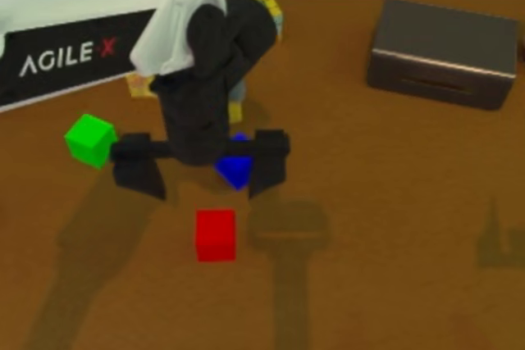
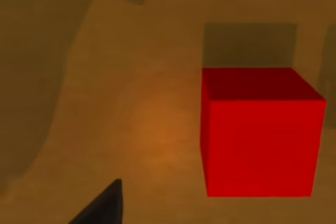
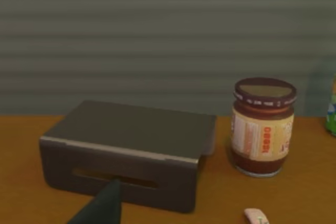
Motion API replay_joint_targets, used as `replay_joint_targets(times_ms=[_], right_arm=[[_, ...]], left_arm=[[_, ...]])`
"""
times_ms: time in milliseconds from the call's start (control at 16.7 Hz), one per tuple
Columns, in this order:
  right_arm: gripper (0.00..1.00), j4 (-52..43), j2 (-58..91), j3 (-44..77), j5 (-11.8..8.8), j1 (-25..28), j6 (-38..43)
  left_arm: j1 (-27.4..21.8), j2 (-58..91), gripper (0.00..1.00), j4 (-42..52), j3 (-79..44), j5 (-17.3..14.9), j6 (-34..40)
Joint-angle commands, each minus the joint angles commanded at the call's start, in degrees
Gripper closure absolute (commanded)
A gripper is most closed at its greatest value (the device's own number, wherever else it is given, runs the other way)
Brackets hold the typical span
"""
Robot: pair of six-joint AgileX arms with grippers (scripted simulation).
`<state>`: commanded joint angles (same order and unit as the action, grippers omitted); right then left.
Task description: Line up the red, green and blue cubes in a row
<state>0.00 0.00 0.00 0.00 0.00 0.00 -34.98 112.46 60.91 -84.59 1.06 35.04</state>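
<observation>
My left gripper (image 1: pixel 201 171) hangs open over the middle of the table, its two dark fingers spread wide. The blue cube (image 1: pixel 235 170) lies between them, close to the right finger and partly under the gripper body. The green cube (image 1: pixel 90 138) sits just outside the left finger, at the left. The red cube (image 1: pixel 216 235) rests nearer the front edge, apart from the gripper; it fills the left wrist view as the red cube (image 2: pixel 260 135), beside one finger (image 2: pixel 105 205). My right arm is outside the top view; only one finger (image 3: pixel 105 203) shows in its wrist view.
A dark grey box (image 1: pixel 443 51) stands at the back right, also seen as the box (image 3: pixel 126 150). A multicoloured puzzle cube (image 1: pixel 269 7) peeks out behind the left arm. A brown jar (image 3: pixel 262 127) and a small pale object (image 3: pixel 256 216) sit beside the box.
</observation>
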Motion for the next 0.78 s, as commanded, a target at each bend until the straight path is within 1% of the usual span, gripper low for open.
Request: replay_joint_targets(times_ms=[120,300,660,780], right_arm=[[0.00,0.00,0.00,0.00,0.00,0.00,0.00],[0.00,0.00,0.00,0.00,0.00,0.00,0.00],[0.00,0.00,0.00,0.00,0.00,0.00,0.00],[0.00,0.00,0.00,0.00,0.00,0.00,0.00]], left_arm=[[2.14,1.75,0.00,0.79,-2.40,-0.08,-4.30],[7.13,5.45,0.00,2.55,-7.11,-0.30,-13.70],[19.58,13.81,0.00,6.71,-17.32,-0.86,-39.88],[23.37,15.82,0.00,7.59,-20.38,-1.01,-47.57]])
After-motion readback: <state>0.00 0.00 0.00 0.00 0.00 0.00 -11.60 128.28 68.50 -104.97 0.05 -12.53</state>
